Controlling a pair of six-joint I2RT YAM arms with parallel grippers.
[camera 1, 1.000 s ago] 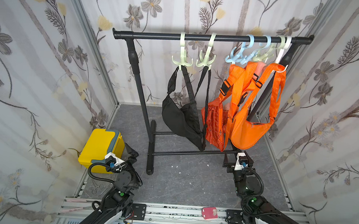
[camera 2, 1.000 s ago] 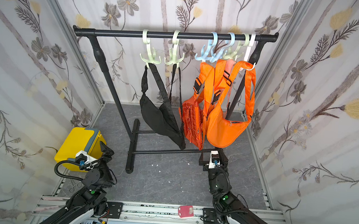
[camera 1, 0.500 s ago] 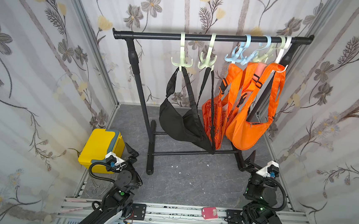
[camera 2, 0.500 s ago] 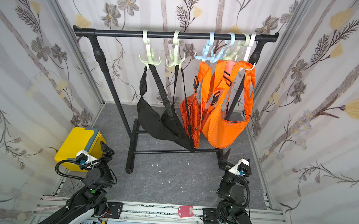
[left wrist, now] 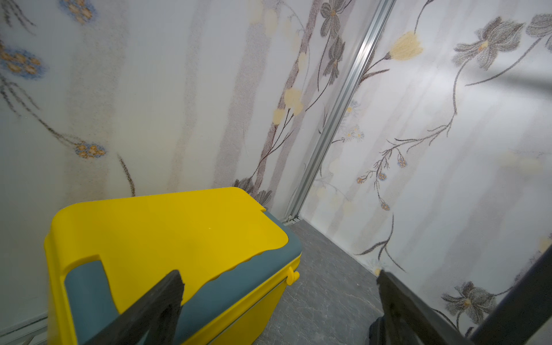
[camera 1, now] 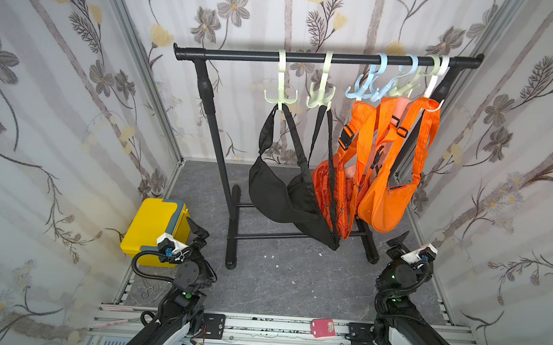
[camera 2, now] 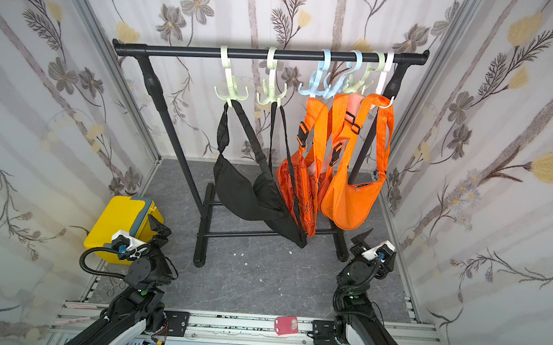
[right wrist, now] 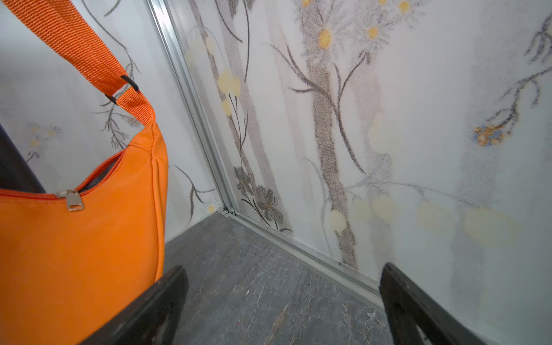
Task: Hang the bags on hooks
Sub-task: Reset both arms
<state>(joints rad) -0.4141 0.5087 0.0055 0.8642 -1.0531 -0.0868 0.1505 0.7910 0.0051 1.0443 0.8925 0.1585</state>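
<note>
Flowered walls are enclosing the black rack [camera 1: 243,56], where the orange bag [camera 1: 384,204] is hanging by its strap from the white hook [camera 1: 435,80], so the task looks finished; the next move calls only for keeping clear. Both arms are crouching low: right gripper [right wrist: 280,274] beside the bag, left gripper [left wrist: 279,277] facing the yellow box [left wrist: 167,236], jaws apart, empty.

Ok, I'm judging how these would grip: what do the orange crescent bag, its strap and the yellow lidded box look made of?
Orange crescent bag: smooth matte fabric, likely nylon or faux leather; stitched seams, metal zip pull. Its orange strap: coarse woven webbing; ribbed weave shows. Yellow lidded box: rigid moulded plastic, satin sheen, crisp rounded edges.
</note>
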